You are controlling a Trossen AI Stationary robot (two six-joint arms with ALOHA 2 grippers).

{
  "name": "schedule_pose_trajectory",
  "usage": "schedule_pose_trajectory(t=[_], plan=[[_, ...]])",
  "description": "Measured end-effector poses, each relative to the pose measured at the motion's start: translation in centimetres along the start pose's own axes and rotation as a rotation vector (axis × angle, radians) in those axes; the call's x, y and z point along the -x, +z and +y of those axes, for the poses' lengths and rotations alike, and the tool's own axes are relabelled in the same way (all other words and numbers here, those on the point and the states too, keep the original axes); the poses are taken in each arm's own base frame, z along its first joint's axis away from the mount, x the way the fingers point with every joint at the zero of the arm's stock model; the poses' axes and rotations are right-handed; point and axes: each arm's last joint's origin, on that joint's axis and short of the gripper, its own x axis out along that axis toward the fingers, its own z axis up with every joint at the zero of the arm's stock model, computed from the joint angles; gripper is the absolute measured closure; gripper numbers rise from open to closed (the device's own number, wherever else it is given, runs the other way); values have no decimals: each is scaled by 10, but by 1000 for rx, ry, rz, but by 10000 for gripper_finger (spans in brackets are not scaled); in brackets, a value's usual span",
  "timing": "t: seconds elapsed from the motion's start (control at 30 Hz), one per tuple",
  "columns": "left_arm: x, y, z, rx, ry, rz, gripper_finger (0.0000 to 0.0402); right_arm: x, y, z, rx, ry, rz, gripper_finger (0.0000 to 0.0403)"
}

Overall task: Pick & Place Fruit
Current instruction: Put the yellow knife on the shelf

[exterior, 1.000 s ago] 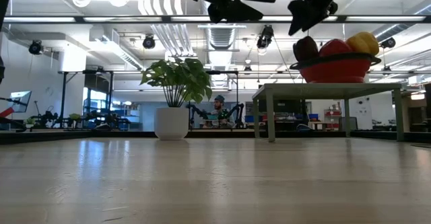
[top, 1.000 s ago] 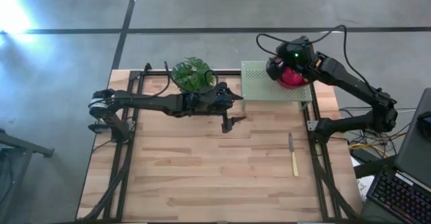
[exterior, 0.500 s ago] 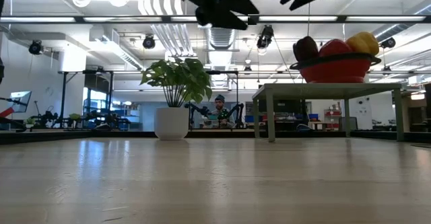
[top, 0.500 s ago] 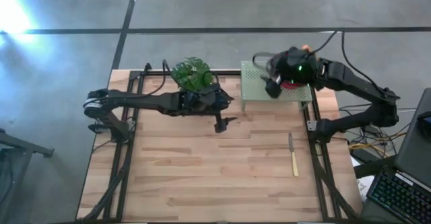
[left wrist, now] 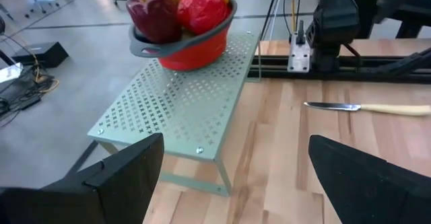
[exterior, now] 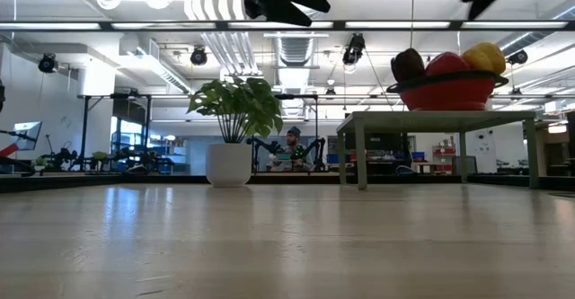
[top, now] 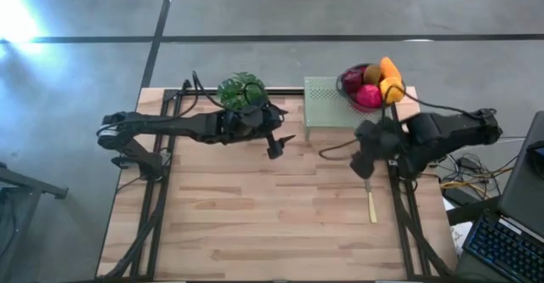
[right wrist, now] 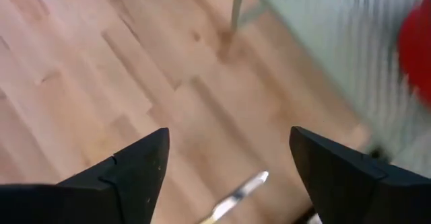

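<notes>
Bright, even light falls from ceiling strip lamps (exterior: 296, 25). Glare whitens the floor (top: 17, 15) in the overhead corner. The right wrist view is motion-blurred; the table (exterior: 269, 245) looks soft up close.

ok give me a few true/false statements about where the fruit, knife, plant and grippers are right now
1. The fruit sits in a red bowl on the green perforated stand. True.
2. The knife lies inside the bowl. False: it lies on the wooden table, near the right side.
3. The left gripper holds a fruit. False: it is open and empty, beside the potted plant.
4. The right gripper hangs over the table near the knife, holding nothing. True.
5. The potted plant stands on the green stand. False: it stands on the table, beside the stand.
</notes>
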Motion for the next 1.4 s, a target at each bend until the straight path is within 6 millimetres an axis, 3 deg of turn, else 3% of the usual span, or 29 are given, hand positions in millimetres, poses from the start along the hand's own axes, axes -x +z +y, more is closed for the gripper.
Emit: schedule_pose_trajectory(t=[0.23, 0.37, 0.73, 1.03, 1.4], plan=[[0, 2, 0, 6, 2, -15, 28, 7, -32, 14, -230, 15, 101, 121], [0, 2, 0, 6, 2, -16, 28, 2, -50, 23, -317, -2, 142, 126], [0, 2, 0, 5, 1, -16, 28, -53, -107, 39, -480, -244, 413, 112], [0, 2, 0, 19, 1, -16, 28, -101, -138, 51, -499, -119, 502, 132], [0, 1, 0, 34, 1, -15, 28, -140, -165, 43, -562, -111, 543, 165]])
